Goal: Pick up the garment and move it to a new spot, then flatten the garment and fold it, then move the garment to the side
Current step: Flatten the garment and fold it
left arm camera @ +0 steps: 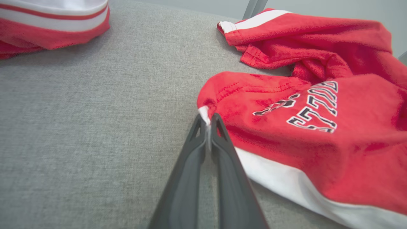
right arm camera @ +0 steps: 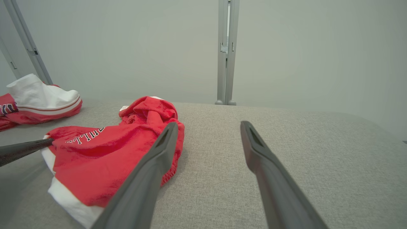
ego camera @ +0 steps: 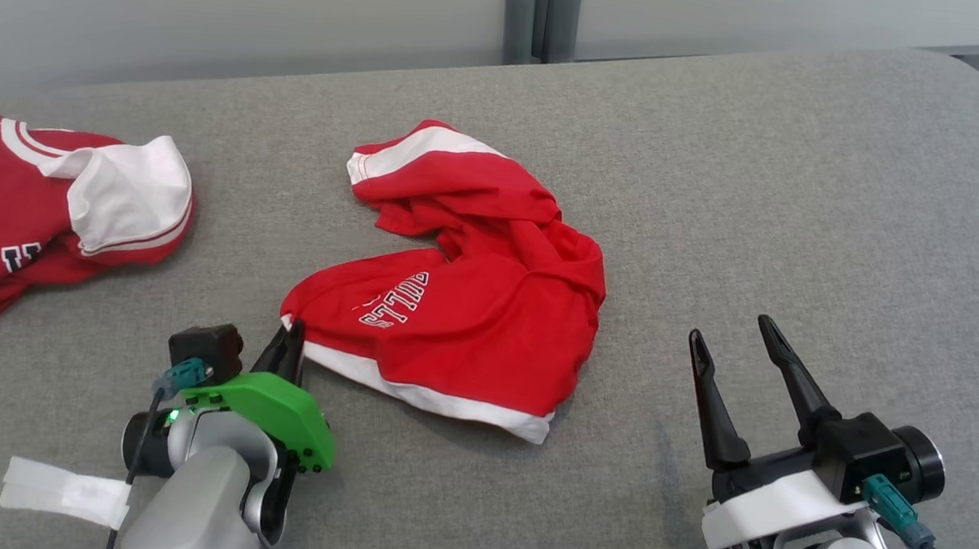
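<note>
The garment, red with a white hem band and dark-edged lettering, lies crumpled near the middle of the surface. It sits between the two grippers, nearer the left one. The left gripper has its jaws brought together, and the tips pinch the near-left corner of the garment where the white band meets the red cloth. The bite appears shallow, taken at the very tips. If the corner is lifted quickly, the cloth may slip out and drop back in a heap. A lift from one corner alone is likely to leave the garment hanging twisted, with its bunched upper part dragging, which would make flattening harder. A second garment in red and white lies at the left edge, well apart. Carrying the held piece in that direction could lay one over the other. The right gripper stands with its jaws wide apart and holds nothing. It is to the right of the garment and clear of it, so it gives no support to the far side yet. The surface is a grey woven pad with a rounded far-right corner, and its texture may catch dragged cloth. Behind it stand a pale wall and grey upright posts.
</note>
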Tool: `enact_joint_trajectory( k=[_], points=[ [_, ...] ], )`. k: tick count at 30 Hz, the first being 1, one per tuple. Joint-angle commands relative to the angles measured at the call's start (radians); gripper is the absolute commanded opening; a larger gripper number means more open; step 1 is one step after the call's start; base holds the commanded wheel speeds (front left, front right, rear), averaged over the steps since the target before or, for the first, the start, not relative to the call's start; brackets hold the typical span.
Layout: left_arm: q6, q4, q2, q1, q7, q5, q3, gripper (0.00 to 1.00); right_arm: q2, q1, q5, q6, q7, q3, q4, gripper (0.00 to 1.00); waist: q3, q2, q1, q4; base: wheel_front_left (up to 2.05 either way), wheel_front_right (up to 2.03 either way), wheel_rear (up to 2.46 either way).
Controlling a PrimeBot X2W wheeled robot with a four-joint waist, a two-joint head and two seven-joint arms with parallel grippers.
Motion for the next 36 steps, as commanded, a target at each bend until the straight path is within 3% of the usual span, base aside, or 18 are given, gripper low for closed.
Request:
enact_joint_trajectory(
  k=[1,11,18,19,20,21,36],
  points=[
    [0.025,-0.053,0.018,0.047,0.000,0.016,0.026,0.00,-0.004,0.019,0.001,0.000,-0.003,0.000,0.005,1.00,-0.032,0.0000,0.0000,0.031,0.00,0.00,0.00],
    [0.118,-0.297,0.030,0.286,-0.001,0.080,0.126,0.00,-0.004,0.051,0.001,0.000,-0.003,0.012,0.047,1.00,-0.051,0.0000,0.0000,0.059,0.00,0.00,0.00],
    [0.134,-0.342,0.021,0.341,-0.001,0.098,0.161,0.00,-0.004,0.039,-0.007,0.000,-0.003,0.040,0.132,1.00,-0.051,0.0000,0.0000,0.082,0.00,0.00,0.00],
    [0.133,-0.348,0.018,0.340,-0.001,0.102,0.165,0.15,-0.004,0.034,-0.008,0.000,-0.003,0.046,0.148,1.00,-0.051,0.0000,0.0000,0.086,0.00,0.00,0.00],
    [0.133,-0.356,0.015,0.339,-0.001,0.107,0.171,0.49,-0.004,0.029,-0.007,0.000,-0.003,0.052,0.163,1.00,-0.051,0.0000,0.0000,0.090,0.00,0.00,0.00],
    [0.133,-0.364,0.012,0.338,-0.001,0.112,0.175,1.00,-0.004,0.025,-0.005,0.000,-0.003,0.058,0.179,1.00,-0.052,0.0000,0.0000,0.094,0.00,0.00,0.00],
    [0.078,-0.604,-0.011,0.400,-0.001,0.231,0.218,1.00,-0.004,-0.049,0.025,0.000,-0.003,0.176,0.368,1.00,-0.065,0.0000,0.0000,0.175,0.00,0.00,0.00]
  ],
)
